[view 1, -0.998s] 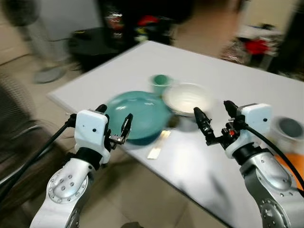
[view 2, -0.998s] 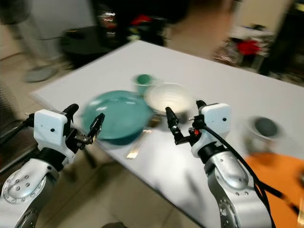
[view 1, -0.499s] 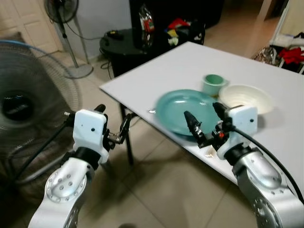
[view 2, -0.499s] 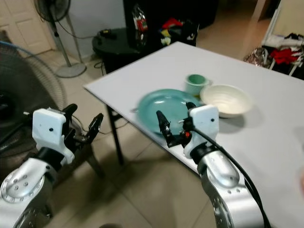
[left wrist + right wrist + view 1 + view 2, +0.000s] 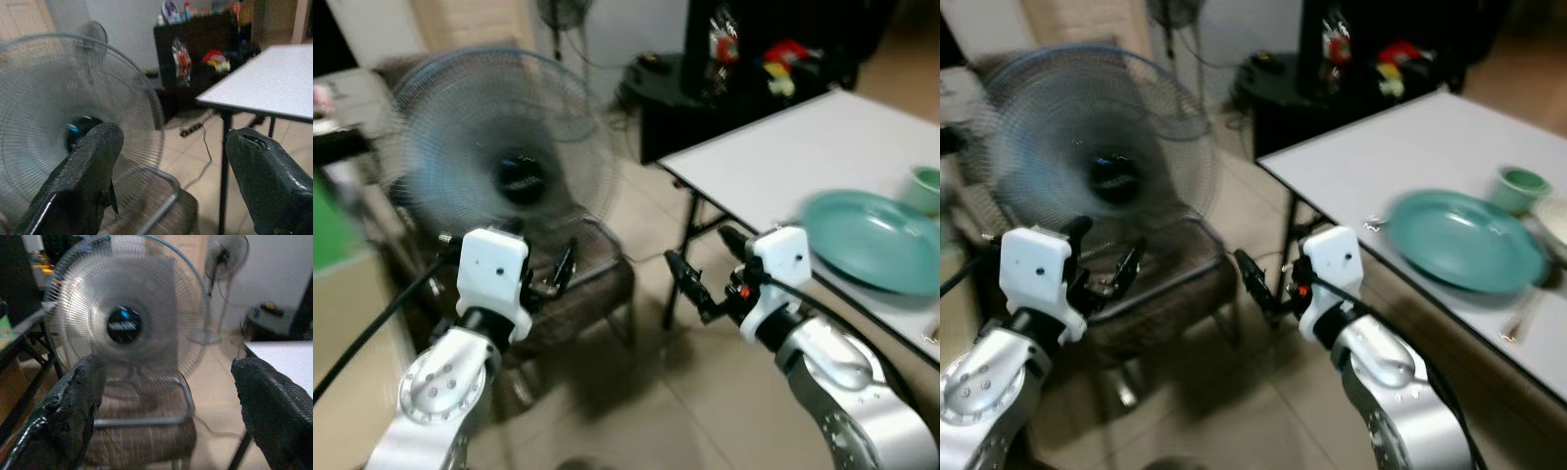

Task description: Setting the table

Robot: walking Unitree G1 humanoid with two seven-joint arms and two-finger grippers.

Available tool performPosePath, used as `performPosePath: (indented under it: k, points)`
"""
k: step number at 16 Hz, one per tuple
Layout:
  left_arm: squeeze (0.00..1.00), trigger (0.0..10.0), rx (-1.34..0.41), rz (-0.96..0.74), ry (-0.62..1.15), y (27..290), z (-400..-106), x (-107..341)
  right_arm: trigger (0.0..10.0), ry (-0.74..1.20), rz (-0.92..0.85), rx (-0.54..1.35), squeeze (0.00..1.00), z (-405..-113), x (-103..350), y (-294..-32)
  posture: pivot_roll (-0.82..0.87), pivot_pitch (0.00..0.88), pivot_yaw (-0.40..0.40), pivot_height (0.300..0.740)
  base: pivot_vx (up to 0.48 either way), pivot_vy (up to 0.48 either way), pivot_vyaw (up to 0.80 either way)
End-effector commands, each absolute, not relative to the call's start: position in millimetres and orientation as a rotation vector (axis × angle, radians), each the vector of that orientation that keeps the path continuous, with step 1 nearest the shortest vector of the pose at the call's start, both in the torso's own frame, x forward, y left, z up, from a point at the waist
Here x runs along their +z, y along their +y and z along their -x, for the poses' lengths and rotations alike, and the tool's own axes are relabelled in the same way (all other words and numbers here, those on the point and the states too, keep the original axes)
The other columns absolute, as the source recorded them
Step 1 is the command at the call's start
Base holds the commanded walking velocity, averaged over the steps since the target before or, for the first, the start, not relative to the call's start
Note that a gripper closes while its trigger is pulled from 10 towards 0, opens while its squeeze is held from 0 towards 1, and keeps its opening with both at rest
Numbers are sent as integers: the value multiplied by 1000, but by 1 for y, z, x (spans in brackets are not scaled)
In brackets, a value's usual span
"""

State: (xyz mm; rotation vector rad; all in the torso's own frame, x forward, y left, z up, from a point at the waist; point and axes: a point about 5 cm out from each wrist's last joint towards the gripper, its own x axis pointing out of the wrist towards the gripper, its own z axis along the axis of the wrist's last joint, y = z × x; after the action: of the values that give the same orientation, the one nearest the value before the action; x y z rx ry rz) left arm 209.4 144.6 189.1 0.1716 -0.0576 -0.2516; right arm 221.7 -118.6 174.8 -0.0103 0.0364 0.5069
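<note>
A large floor fan (image 5: 504,147) stands at far left on a brown padded chair (image 5: 582,284). The left gripper (image 5: 546,276) is raised over the chair seat, its two black fingers apart and holding nothing. To its right the right gripper (image 5: 710,269) hangs over the tiled floor (image 5: 705,392) just short of the white worktop (image 5: 783,157), fingers likewise spread and empty. On the worktop's near edge at right lies a teal plate (image 5: 1464,240), with a small green cup (image 5: 1518,186) just beyond it and the rim of a white bowl (image 5: 1557,220) at the frame edge. A dark cabinet (image 5: 754,59) with red clutter stands behind, blurred.
</note>
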Motion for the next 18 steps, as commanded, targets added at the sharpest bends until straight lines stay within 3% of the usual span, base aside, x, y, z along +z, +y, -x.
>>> performPosePath:
  k: [1,9,18]
  points:
    - [0,10000,-232,-190,-38,148,-208,186,10000,25,-2,525,1000,-221,177,-117,67,0,23,740,0,-480,800]
    - [0,10000,-221,-171,-28,151,-206,186,10000,40,-51,536,1000,-220,172,-116,81,0,24,740,0,-420,800]
    - [0,10000,-216,-165,-32,156,-207,188,10000,43,-100,501,1000,-223,169,-116,89,0,23,740,0,480,800]
